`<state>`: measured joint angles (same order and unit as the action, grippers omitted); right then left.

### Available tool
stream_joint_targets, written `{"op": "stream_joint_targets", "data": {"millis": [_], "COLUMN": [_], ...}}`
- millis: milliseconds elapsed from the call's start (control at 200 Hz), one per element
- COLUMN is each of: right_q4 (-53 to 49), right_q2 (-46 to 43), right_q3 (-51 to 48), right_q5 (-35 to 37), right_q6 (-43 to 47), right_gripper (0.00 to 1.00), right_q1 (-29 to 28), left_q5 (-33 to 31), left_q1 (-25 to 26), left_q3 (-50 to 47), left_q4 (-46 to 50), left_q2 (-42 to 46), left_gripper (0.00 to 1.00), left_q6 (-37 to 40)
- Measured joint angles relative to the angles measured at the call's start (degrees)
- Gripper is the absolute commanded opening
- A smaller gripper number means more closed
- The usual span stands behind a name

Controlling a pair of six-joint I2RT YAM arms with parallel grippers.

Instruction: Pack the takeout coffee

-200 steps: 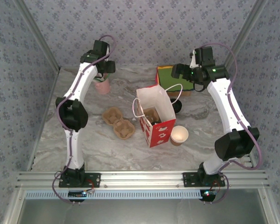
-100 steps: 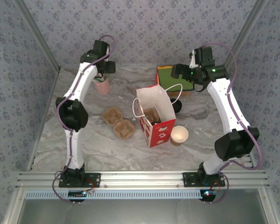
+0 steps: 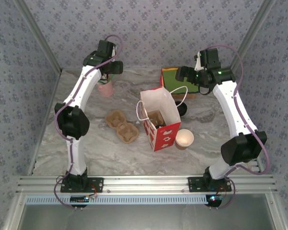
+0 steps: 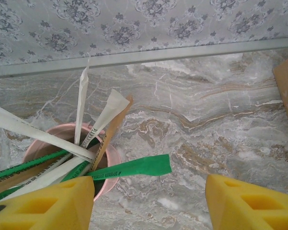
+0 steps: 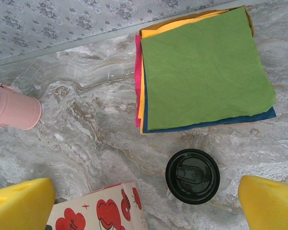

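Step in hand, as judged: work at the wrapped sticks in the pink holder with the left arm. In the top view, the left arm is over the pink holder (image 3: 105, 88) of wrapped sticks, well apart from the pulp cup carrier (image 3: 122, 126) and the paper bag (image 3: 159, 120). A loose black lid lies flat on the marble table (image 3: 96, 148), just beside the bag at its 2 o'clock and at 6 o'clock from the napkin stack (image 5: 201, 67). The right arm stays still. The lidless cup (image 3: 184, 139), at the bag's 4 o'clock, is not the target. Left gripper (image 4: 146, 203): released, pads apart, nothing between them. Right gripper (image 5: 145, 203): spread wide, empty, touching nothing.
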<state>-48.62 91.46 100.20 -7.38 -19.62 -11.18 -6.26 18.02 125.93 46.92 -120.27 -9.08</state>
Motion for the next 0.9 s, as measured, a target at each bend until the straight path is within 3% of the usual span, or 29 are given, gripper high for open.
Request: {"op": "stream_joint_targets", "data": {"millis": [275, 465, 590, 660, 900], "right_q4": [0.0, -0.1, -0.2, -0.6, -0.9], "right_q2": [0.0, 0.0, 0.0, 0.0, -0.2], "right_q3": [0.0, 0.0, 0.0, 0.0, 0.0], "right_q5": [-0.6, -0.6, -0.6, -0.6, -0.6], "right_q6": [0.0, 0.0, 0.0, 0.0, 0.0], "right_gripper": [1.00, 1.00, 1.00, 1.00, 1.00], "right_q1": [-0.2, -0.2, -0.2, -0.2, -0.2], "left_q5": [-3.5, -6.0, -7.2, -7.7, -8.6], "left_q1": [0.4, 0.4, 0.4, 0.4, 0.1], "left_q3": [1.6, 3.5, 4.2, 4.6, 5.1], "left_q4": [1.0, 1.4, 1.3, 1.3, 1.3], "left_q2": [-5.6, -8.3, -8.8, -8.8, -8.8], "left_gripper": [0.61, 0.41, 0.39, 0.27, 0.08], "left_q6": [4.0, 5.7, 6.3, 6.3, 6.7]}}
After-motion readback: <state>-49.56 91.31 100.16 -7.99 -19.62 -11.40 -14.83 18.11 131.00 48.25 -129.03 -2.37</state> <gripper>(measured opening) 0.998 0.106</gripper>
